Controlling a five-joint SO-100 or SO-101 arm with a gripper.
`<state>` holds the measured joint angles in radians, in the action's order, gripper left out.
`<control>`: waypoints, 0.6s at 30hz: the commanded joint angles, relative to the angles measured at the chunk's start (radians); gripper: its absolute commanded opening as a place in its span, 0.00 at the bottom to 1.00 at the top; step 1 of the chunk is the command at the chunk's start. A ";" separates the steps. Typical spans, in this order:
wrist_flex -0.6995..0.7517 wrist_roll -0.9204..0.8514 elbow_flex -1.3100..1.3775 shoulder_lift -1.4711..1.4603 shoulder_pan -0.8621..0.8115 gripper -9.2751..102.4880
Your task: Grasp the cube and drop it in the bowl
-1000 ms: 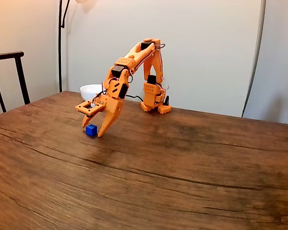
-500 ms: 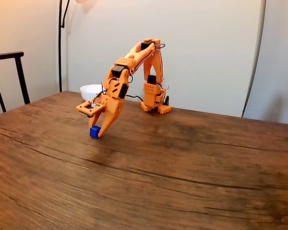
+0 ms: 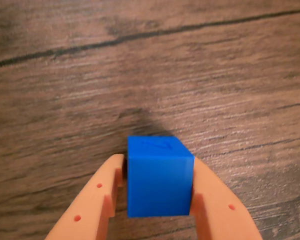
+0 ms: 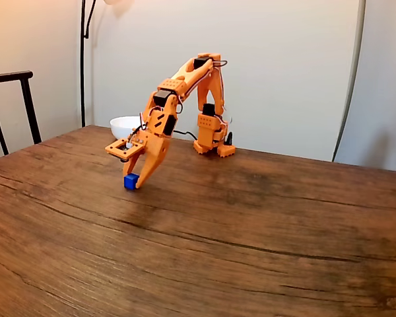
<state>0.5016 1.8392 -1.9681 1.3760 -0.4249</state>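
The small blue cube [image 3: 160,182] sits between my two orange fingers [image 3: 97,200] in the wrist view, with both jaws pressed against its sides. In the fixed view the cube [image 4: 129,181] is down at the wooden table surface, and my gripper [image 4: 132,179] is shut on it, pointing steeply downward. The white bowl [image 4: 123,125] stands behind the arm near the table's far edge, partly hidden by the gripper's upper body.
The orange arm's base [image 4: 211,135] is fixed at the back of the wooden table [image 4: 251,251]. A dark chair [image 4: 13,105] stands at the left, with a black lamp pole [image 4: 83,59] by the wall.
The jaws have closed from around the cube onto it, and the cube has shifted slightly to the right. Little has moved in the last half second.
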 commanded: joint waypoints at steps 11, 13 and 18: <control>0.021 0.008 0.017 0.011 0.003 0.20; 0.015 0.008 0.017 0.011 0.003 0.20; 0.014 0.005 0.017 0.005 0.012 0.12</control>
<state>0.5154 1.8392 -1.9604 1.3775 -0.4234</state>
